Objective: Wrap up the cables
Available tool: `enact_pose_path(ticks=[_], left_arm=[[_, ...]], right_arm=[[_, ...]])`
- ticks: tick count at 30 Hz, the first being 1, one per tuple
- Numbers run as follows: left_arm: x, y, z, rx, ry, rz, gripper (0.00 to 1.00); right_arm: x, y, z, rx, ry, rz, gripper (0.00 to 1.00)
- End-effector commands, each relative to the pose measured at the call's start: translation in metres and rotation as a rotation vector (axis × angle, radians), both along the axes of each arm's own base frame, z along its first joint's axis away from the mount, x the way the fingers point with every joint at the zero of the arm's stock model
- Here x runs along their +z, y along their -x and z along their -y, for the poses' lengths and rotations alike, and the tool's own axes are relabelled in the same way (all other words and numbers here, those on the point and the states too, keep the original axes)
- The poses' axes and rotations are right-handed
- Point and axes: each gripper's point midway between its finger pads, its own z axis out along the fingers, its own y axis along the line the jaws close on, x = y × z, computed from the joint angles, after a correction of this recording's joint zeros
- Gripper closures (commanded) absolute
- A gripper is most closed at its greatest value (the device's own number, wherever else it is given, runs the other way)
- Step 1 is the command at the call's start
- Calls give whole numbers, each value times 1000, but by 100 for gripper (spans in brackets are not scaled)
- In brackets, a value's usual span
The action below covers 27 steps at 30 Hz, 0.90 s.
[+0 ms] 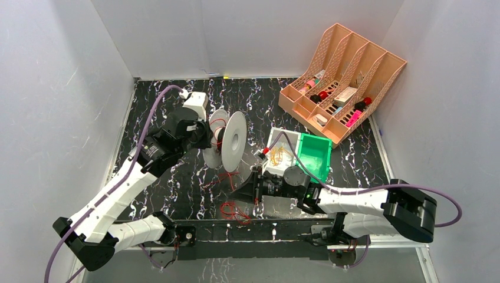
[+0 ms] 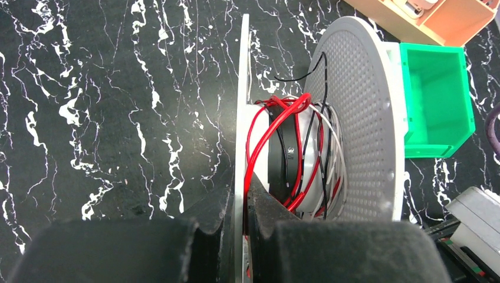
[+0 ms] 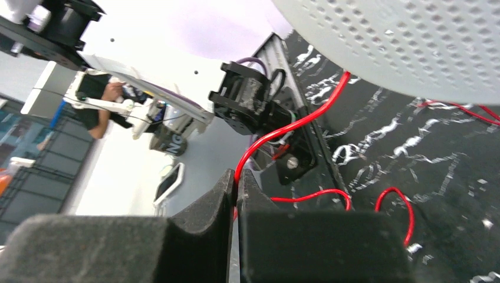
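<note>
A white cable spool (image 1: 233,141) hangs in my left gripper above mid-table, with red, black and white wires wound on its hub (image 2: 295,153). My left gripper (image 1: 203,134) is shut on the spool's left flange (image 2: 242,118), a finger on each side of it. A thin red cable (image 1: 227,177) runs from the spool down to loose loops (image 1: 234,210) on the mat. My right gripper (image 1: 255,187) is shut on this red cable (image 3: 283,132), which rises from between the fingers toward the perforated flange (image 3: 413,41).
A green bin (image 1: 314,154) and a white bin (image 1: 277,154) with small parts sit right of the spool. A peach desk organiser (image 1: 341,82) stands at the back right. White walls close in left, back and right.
</note>
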Motion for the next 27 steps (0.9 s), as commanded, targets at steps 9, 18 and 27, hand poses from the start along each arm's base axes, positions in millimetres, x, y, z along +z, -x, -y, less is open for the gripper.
enact_pose_path(ticks=[9, 18, 27], left_arm=[[3, -10, -6, 41, -5, 66, 100], [-16, -7, -12, 40, -58, 33, 100], [-31, 3, -14, -16, -100, 7, 100]], right_arm=[[114, 9, -29, 97, -394, 75, 79], [141, -13, -38, -13, -443, 101, 78], [158, -44, -36, -173, -413, 159, 77]])
